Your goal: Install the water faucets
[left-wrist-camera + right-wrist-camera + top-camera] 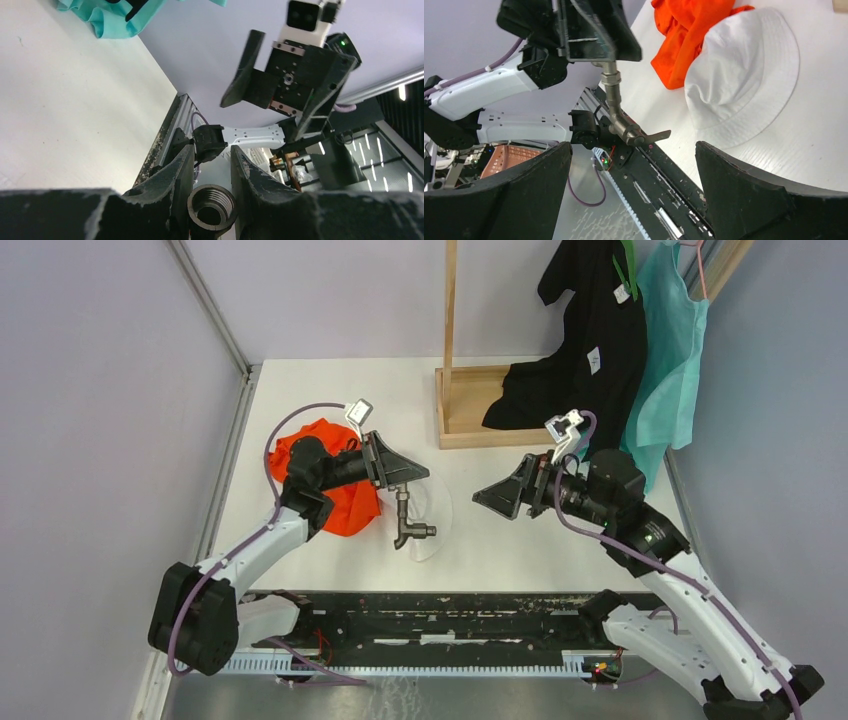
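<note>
Metal faucet [402, 508], judged rigid, dense and slick, hangs clamped at its threaded end in the left gripper [408, 478]. The right gripper [487, 497], fingers wide, should take the valve body [403, 536].

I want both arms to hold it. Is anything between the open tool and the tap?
No, nothing visible. Only air separates the right tool from the faucet hanging in the left tool; the white hat lies below.

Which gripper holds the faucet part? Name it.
The left gripper: it is shut on the faucet part, which juts out of it. The right gripper is open and empty.
</note>
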`<state>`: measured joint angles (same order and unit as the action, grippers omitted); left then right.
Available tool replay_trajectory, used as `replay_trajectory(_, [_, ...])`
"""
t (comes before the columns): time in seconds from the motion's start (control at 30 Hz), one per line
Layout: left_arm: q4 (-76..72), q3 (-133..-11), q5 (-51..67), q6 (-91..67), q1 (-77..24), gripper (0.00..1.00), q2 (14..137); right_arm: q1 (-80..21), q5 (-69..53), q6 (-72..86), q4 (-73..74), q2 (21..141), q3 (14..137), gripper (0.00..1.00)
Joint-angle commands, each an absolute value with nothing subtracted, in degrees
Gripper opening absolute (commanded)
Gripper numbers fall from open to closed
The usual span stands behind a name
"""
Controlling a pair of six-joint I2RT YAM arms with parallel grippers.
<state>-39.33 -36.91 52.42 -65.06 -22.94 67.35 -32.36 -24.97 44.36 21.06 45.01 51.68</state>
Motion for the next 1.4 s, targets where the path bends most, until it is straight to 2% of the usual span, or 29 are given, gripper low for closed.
replay_trajectory(0.0, [-35.99, -39.28, 48.09, -66.46, -22.69, 0.03, 66.92, -32.16, -26.82, 39.33, 14.6, 43.16, 49.21, 0.99])
replay_trajectory(0.17, [-33.58, -37.7, 38.9, -68.3, -22.64, 0.03, 67.54, -32.44, -23.14, 54.53, 5.96, 46.17, 43.49, 0.98])
replay_trajectory(0.3, [-32.6, -36.14, 27.2, -72.1, -22.85, 0.03, 67.23, -34.77, -15.07, 67.89, -9.08, 43.31, 32.86, 0.97])
replay_trajectory(0.5, [-31.19, -36.79, 15.17, -75.65, -24.13, 0.03, 67.12, -42.1, -5.14, 72.64, -15.29, 42.74, 26.62, 0.99])
replay_trajectory(0.67, [-33.27, -37.7, 13.63, -77.97, -24.95, 0.03, 67.91, -47.57, -2.02, 75.86, -34.27, 52.11, 22.2, 0.99])
replay_trajectory(0.93, [-34.95, -36.03, 12.28, -80.59, -25.51, 0.03, 66.61, -51.38, -0.8, 73.41, -57.15, 70.64, 24.8, 0.97])
replay_trajectory(1.07, [-34.37, -35.6, 11.13, -80.76, -25.66, 0.03, 65.37, -52.31, 0.08, 76.44, -73.75, 79.3, 24.33, 0.87])
replay_trajectory(1.13, [-34.39, -35.6, 11.18, -80.92, -25.6, 0.03, 65.3, -52.53, 0.17, 78.06, -81.16, 83.89, 24.54, 0.78])
replay_trajectory(1.27, [-35.09, -35.06, 11.28, -81.63, -25.65, 0.03, 65.46, -52.94, -1.96, 79.59, -82.63, 88.07, 27.57, 0.55])
replay_trajectory(1.37, [-35.27, -34.44, 11.16, -81.97, -25.62, 0.03, 65.15, -53.3, -0.78, 78.44, -82.62, 87.61, 27.77, 0.48])
